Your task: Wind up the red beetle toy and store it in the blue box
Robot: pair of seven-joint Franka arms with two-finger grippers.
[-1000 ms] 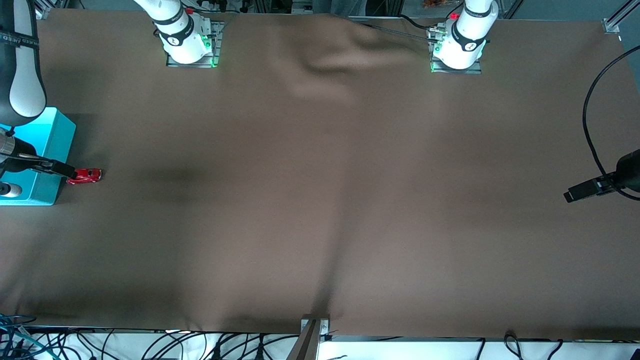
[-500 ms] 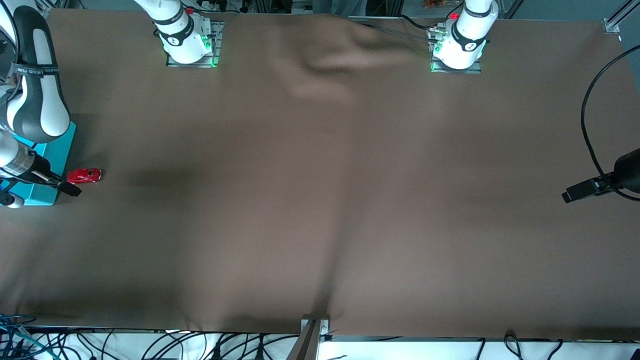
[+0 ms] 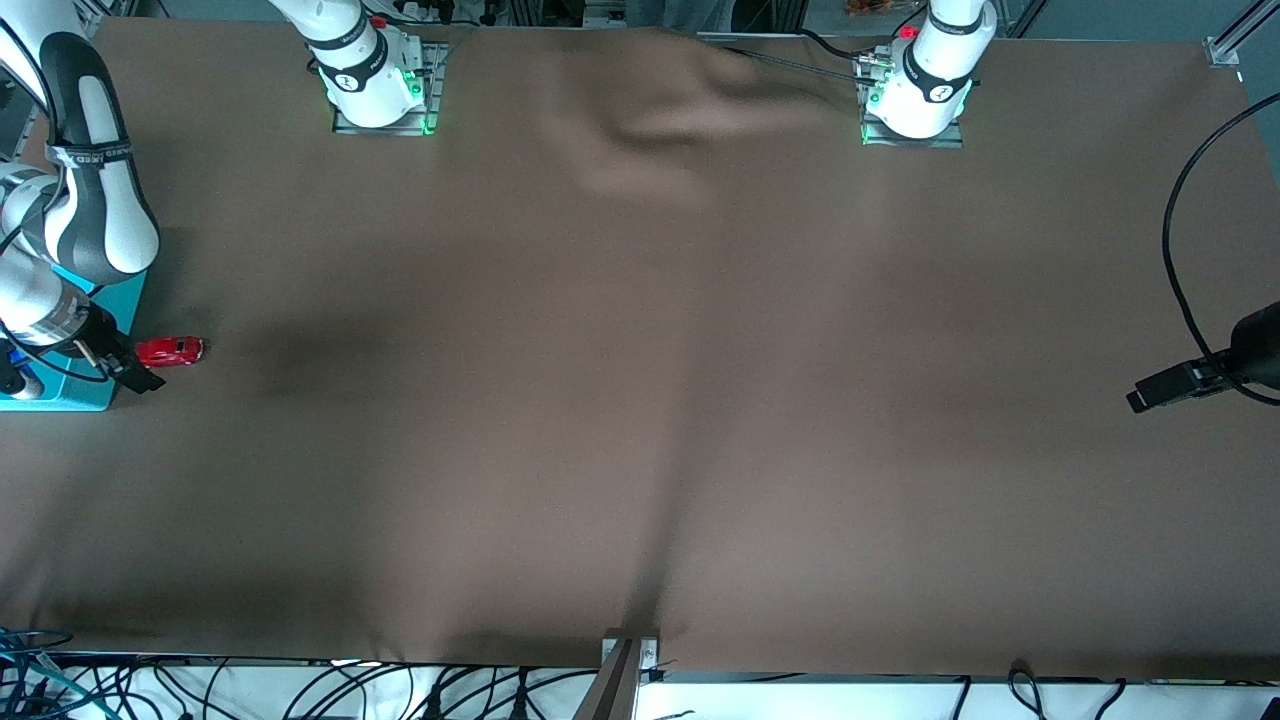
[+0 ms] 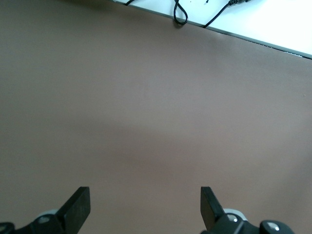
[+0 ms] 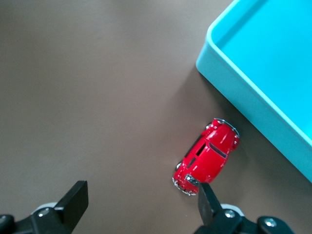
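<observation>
Toy (image 5: 207,156): on the table, just beside the box (image 5: 263,78), perhaps touching.
Right gripper (image 5: 139,202): jaws spread, by the toy.
Left gripper (image 4: 145,207): jaws spread, waiting.

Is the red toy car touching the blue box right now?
Apart. In the right wrist view a strip of brown table cloth shows between the red toy car and the wall of the blue box; the car sits on the cloth beside it.

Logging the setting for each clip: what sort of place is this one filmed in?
Most likely a robotics lab bench. Two arm bases are bolted along one edge of a brown cloth-covered table, loose cables hang off its edge, and only a red beetle toy and blue box sit on it.
</observation>
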